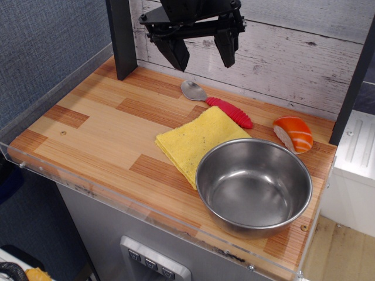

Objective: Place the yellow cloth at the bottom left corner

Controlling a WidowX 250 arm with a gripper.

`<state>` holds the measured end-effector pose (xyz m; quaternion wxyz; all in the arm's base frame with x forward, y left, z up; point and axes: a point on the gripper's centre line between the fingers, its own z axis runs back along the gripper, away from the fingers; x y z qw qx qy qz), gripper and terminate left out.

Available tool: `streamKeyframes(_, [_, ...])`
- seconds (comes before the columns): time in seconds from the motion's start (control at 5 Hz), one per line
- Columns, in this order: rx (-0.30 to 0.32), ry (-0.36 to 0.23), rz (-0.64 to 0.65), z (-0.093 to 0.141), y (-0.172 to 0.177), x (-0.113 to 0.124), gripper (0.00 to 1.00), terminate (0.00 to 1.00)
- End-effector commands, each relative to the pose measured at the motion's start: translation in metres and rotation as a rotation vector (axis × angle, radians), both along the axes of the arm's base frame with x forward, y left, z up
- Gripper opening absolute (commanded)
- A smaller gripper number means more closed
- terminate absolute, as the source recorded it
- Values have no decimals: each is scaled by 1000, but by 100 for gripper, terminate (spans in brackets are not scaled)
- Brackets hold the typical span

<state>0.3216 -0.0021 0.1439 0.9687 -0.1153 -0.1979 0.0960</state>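
Gripper (202, 54), jaws apart and empty, above wood-plank tabletop (99, 132); yellow cloth (193, 142) touching steel bowl (254, 186); whitewashed plank backdrop (293, 52).

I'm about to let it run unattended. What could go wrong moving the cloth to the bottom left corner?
1. The bowl overlaps the cloth; dragging the cloth may shift the bowl toward the rim.
2. The spoon touches the cloth's far edge, so a low grasp by the open end effector could catch it.

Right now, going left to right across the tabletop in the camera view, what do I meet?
yellow cloth → steel bowl → orange sushi piece. The spoon overlaps the cloth's span, so I leave it out.
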Motion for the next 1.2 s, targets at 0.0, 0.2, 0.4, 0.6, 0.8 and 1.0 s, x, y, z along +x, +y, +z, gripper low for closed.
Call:
streamKeyframes(0.0, [0, 0, 0, 0, 0, 0, 100, 0])
streamKeyframes(0.2, [15, 40, -13, -13, -3, 3, 100, 0])
streamKeyframes(0.4, [72, 92, -20, -30, -4, 5, 100, 0])
streamKeyframes(0.6, [126, 131, -35, -44, -7, 4, 100, 0])
streamKeyframes(0.8, [148, 168, -26, -57, -7, 1, 100, 0])
streamKeyframes(1.0, [158, 195, -15, -70, -8, -1, 100, 0])
